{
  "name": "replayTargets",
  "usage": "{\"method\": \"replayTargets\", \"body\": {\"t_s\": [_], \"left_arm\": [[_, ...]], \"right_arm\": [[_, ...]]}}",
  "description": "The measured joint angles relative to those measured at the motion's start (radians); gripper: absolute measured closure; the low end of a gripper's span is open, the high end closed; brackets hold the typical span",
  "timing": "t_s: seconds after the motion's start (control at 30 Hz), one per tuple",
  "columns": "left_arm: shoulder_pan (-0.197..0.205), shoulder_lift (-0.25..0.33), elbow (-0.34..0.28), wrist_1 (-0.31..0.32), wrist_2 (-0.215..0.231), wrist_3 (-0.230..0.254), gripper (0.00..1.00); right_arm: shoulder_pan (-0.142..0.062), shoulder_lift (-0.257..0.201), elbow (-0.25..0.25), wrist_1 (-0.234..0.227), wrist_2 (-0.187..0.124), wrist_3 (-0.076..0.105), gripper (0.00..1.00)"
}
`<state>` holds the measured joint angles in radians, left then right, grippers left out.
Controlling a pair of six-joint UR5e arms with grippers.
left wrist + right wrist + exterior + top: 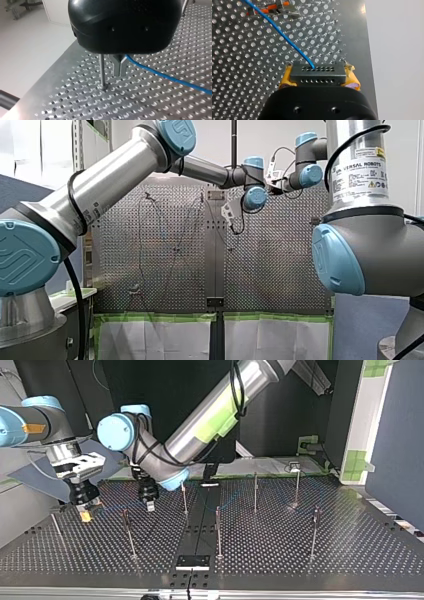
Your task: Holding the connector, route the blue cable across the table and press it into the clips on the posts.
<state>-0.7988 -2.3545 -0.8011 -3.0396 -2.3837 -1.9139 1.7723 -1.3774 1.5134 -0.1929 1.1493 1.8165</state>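
Connector [316, 74] clamped between the yellow pads [284, 80] of my right gripper [85, 514], at the top view's middle left.
From it the blue cable [279, 32] runs straight ahead, away from the jaws, toward my left gripper [119, 68], which stands just beside a thin post [102, 71]; whether that gripper is closed I cannot tell. The cable's long axis lies across the table [150, 105], my left arm nearer the post.

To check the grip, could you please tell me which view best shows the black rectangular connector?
Right wrist view: the black rectangular connector sits between yellow pads. Top view: too small to tell; others: absent.
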Motion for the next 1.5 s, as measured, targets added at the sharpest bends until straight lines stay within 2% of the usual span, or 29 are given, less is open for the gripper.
{"method": "replayTargets", "body": {"t_s": [0.17,0.37,0.77,1.0,1.03,1.07,1.1,1.13,1.17,1.2,1.23,1.27,1.3,1.33,1.37,1.5], "left_arm": [[0.025,0.002,0.002,0.053,0.05,0.034,1.0],[0.044,0.002,0.002,0.085,0.1,0.043,1.0],[0.081,0.0,0.002,0.111,0.144,0.056,1.0],[0.087,-0.002,0.002,0.098,0.158,0.058,1.0],[0.085,-0.002,0.002,0.094,0.162,0.058,0.95],[0.083,-0.002,0.002,0.089,0.167,0.057,0.85],[0.081,-0.002,0.002,0.085,0.17,0.057,0.85],[0.079,-0.002,0.001,0.082,0.172,0.056,0.75],[0.076,-0.002,-0.001,0.078,0.174,0.055,0.57],[0.074,-0.002,-0.002,0.074,0.175,0.053,0.57],[0.071,-0.002,-0.004,0.07,0.176,0.051,0.36],[0.068,-0.002,-0.005,0.064,0.176,0.049,0.29],[0.066,-0.002,-0.006,0.059,0.176,0.048,0.29],[0.064,-0.002,-0.007,0.053,0.176,0.047,0.17],[0.061,-0.002,-0.008,0.046,0.175,0.046,0.0],[0.057,-0.002,-0.013,0.017,0.16,0.031,0.0]], "right_arm": [[-0.003,0.011,0.0,-0.004,0.0,-0.003,1.0],[-0.006,0.026,-0.001,-0.012,-0.001,-0.003,1.0],[-0.033,0.06,-0.013,-0.048,-0.021,0.001,1.0],[-0.047,0.07,-0.03,-0.054,-0.028,0.002,1.0],[-0.049,0.071,-0.031,-0.055,-0.03,0.002,1.0],[-0.052,0.071,-0.032,-0.057,-0.032,0.002,1.0],[-0.053,0.071,-0.032,-0.058,-0.034,0.002,1.0],[-0.055,0.072,-0.032,-0.059,-0.035,0.002,1.0],[-0.056,0.072,-0.032,-0.059,-0.036,0.001,1.0],[-0.057,0.072,-0.032,-0.06,-0.036,0.001,1.0],[-0.057,0.072,-0.032,-0.06,-0.036,0.0,1.0],[-0.058,0.072,-0.032,-0.06,-0.037,-0.001,1.0],[-0.058,0.072,-0.032,-0.06,-0.037,-0.001,1.0],[-0.058,0.072,-0.032,-0.06,-0.037,-0.002,1.0],[-0.058,0.072,-0.032,-0.06,-0.037,-0.003,1.0],[-0.058,0.072,-0.032,-0.059,-0.037,-0.004,1.0]]}}
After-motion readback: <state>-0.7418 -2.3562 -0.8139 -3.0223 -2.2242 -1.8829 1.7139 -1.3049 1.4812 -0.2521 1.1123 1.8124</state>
